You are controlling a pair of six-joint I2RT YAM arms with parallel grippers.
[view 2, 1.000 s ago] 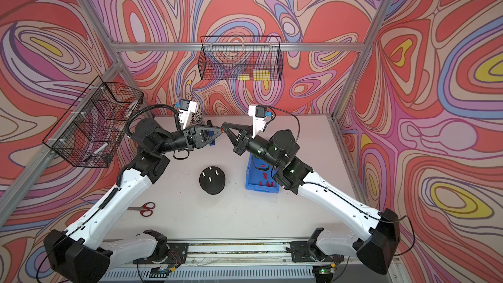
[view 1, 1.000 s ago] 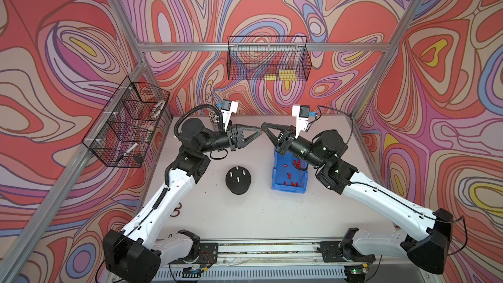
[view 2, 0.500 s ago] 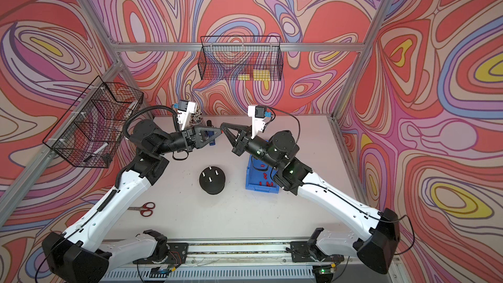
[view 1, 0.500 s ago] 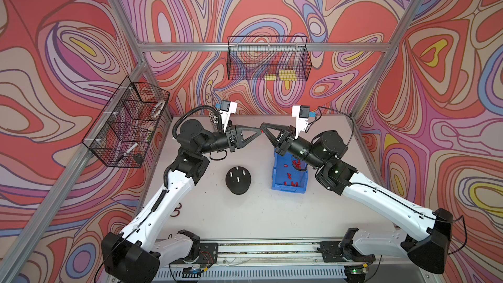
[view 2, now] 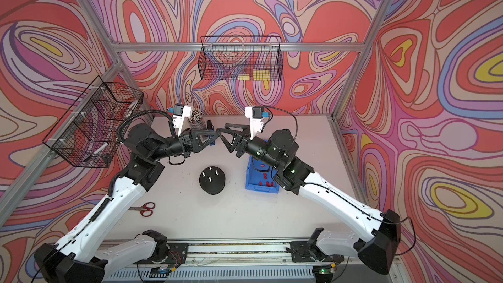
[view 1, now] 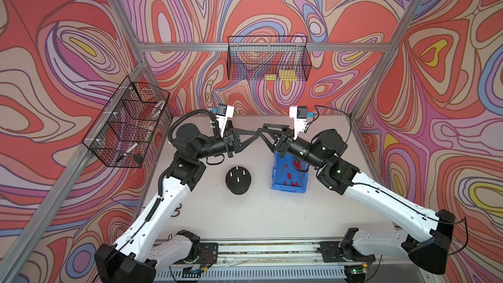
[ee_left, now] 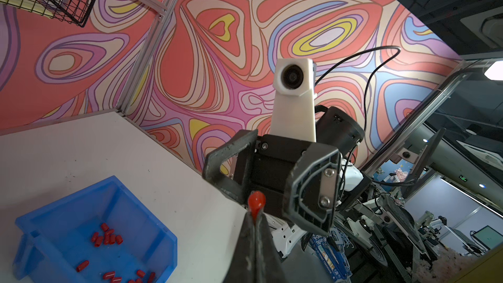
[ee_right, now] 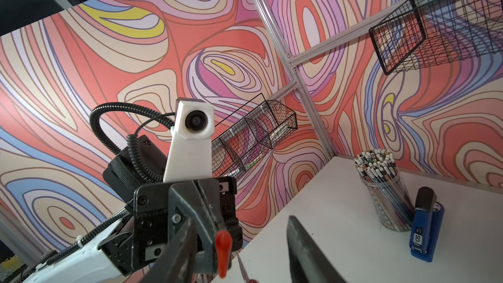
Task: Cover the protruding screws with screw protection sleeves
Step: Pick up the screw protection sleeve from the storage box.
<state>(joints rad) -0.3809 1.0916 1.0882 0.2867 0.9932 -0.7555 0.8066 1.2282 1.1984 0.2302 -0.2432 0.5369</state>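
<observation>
Four protruding screws (view 1: 238, 179) stand bare on the black dome base (view 1: 239, 187), mid-table. The left gripper (ee_left: 255, 215) is clamped on one red screw protection sleeve (ee_left: 256, 203), raised tip to tip with the right gripper (view 1: 261, 129), whose jaws stand apart. Other sleeves (ee_left: 107, 238) lie in the blue bin (view 1: 288, 189).

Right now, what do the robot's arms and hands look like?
The left arm and right arm: white shells, black joints. The left hand and right hand: black, triangular fingers, white camera mounts. A ribbed black hose follows the left arm.
</observation>
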